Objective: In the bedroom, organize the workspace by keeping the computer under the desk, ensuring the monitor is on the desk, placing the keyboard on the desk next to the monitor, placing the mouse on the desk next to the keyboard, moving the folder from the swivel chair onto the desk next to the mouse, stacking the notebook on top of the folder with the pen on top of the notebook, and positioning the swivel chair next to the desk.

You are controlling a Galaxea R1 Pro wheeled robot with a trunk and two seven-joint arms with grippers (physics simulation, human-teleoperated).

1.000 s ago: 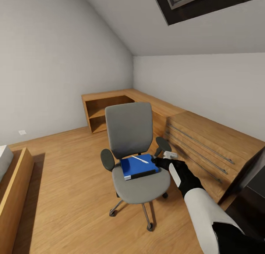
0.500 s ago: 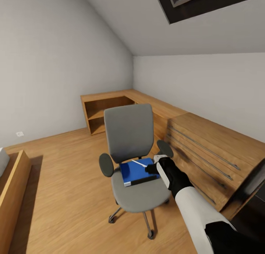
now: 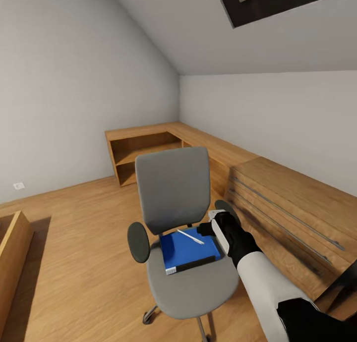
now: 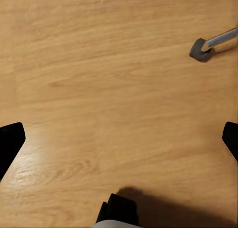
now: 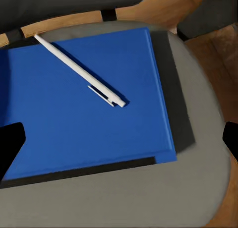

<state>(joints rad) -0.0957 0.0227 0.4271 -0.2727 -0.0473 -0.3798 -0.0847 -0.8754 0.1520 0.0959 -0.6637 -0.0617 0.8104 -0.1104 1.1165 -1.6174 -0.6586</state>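
Closer now than a second ago, the right gripper has come over the swivel chair, hovering just beside the tip of the pen, its fingers spread wide and holding nothing. That pen lies slantwise on the blue folder, which rests flat on the seat. Over bare wooden floor, the left gripper is likewise released.

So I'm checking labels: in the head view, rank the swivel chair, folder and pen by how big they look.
1. swivel chair
2. folder, lying on the chair's seat
3. pen, lying on the folder

All sit together, so nearness barely matters.
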